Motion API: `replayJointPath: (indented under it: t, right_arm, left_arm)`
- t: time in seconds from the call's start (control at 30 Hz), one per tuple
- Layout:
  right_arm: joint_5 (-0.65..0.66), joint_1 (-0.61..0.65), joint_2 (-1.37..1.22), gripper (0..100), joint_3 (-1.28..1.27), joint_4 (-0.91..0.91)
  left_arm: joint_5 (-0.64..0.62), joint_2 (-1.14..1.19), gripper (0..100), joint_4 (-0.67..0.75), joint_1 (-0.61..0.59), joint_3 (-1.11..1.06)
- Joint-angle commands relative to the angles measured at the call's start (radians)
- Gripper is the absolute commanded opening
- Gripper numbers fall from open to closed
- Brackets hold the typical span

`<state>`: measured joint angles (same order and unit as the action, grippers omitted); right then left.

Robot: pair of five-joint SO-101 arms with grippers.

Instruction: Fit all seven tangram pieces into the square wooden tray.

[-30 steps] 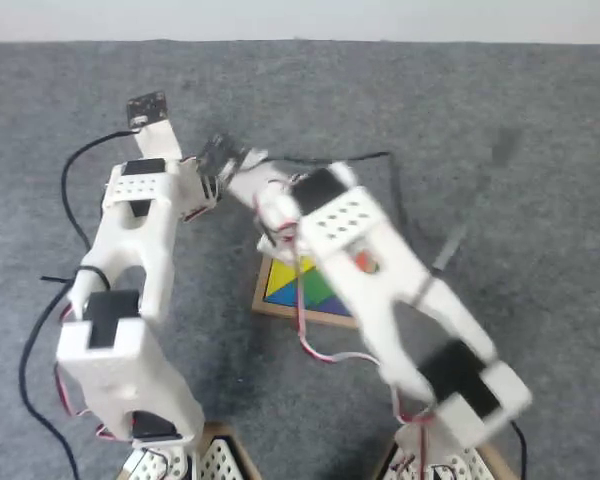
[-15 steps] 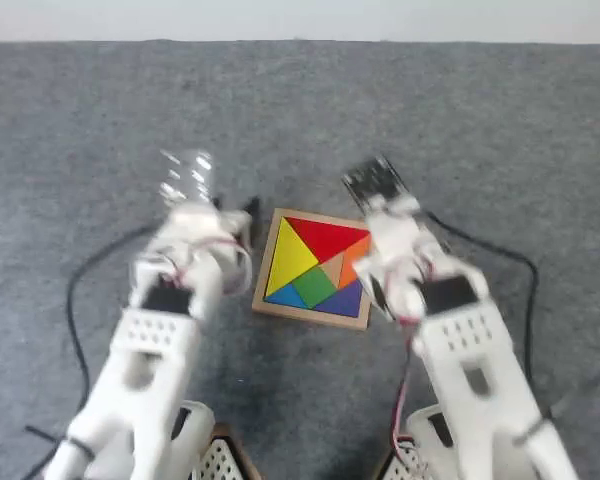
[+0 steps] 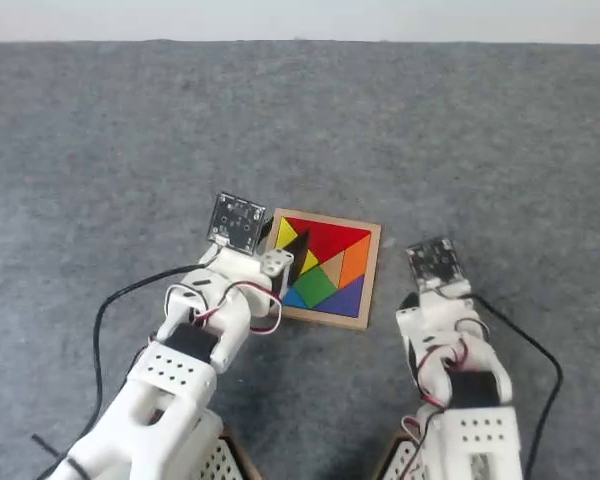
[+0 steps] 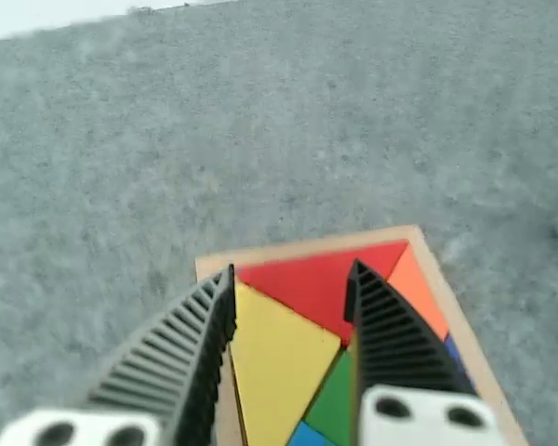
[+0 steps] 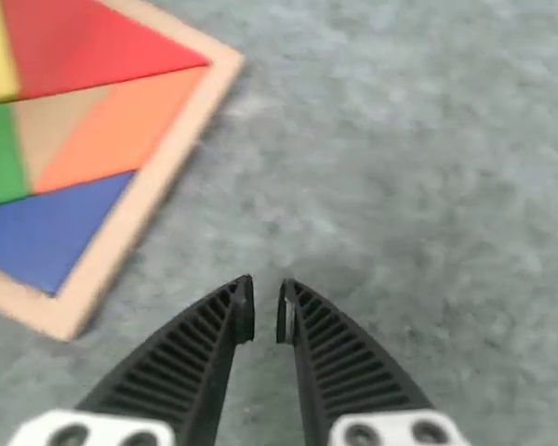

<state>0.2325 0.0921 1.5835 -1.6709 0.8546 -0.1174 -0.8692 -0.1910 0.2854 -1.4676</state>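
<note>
Partly hidden: the left end effector (image 4: 290, 279) is about half open and grips nothing. Its black fingers (image 4: 191, 344) cover bits of the yellow triangle (image 4: 279, 362) and red triangle (image 4: 307, 283) in the wooden tray (image 4: 307, 238), whose near side is cut off. From above, the left wrist masks the tray's left rim, so the piece count is unclear. Right end effector (image 5: 265, 311) is nearly closed, sliver of gap, empty, over the grey desk (image 5: 428, 167) beside the tray's corner, arm folded back.

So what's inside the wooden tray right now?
Coloured pieces fill the wooden tray: red triangle, yellow triangle, orange piece, tan piece, green piece, light blue piece, dark blue piece. The left gripper, above it, hides part of the yellow triangle from overhead.
</note>
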Motion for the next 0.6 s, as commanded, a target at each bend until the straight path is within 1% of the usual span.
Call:
replayJointPath:
  t: [0.0,0.1,0.23,0.37,0.4,0.47,0.57]
  right_arm:
    - [-0.012,-0.042,0.166,5.8,-0.015,0.051]
    - [-0.006,-0.044,0.239,5.8,-0.012,0.114]
    - [-0.006,-0.044,0.216,5.8,-0.012,0.119]
    - [-0.006,-0.044,0.209,5.8,-0.012,0.119]
    - [-0.006,-0.044,0.209,5.8,-0.012,0.119]
    - [-0.006,-0.045,0.208,5.8,-0.012,0.119]
    - [-0.006,-0.045,0.206,5.8,-0.012,0.119]
  left_arm:
    - [0.014,-0.028,19,0.037,0.014,-0.012]
    - [0.014,-0.028,19,0.034,0.011,-0.047]
    - [0.014,-0.028,19,0.035,0.006,-0.137]
    - [0.014,-0.055,19,0.06,0.003,-0.16]
    - [0.017,-0.071,19,0.087,0.003,-0.179]
    - [0.017,-0.104,17,0.196,-0.002,-0.208]
    - [0.055,-0.176,7,0.308,-0.072,-0.206]
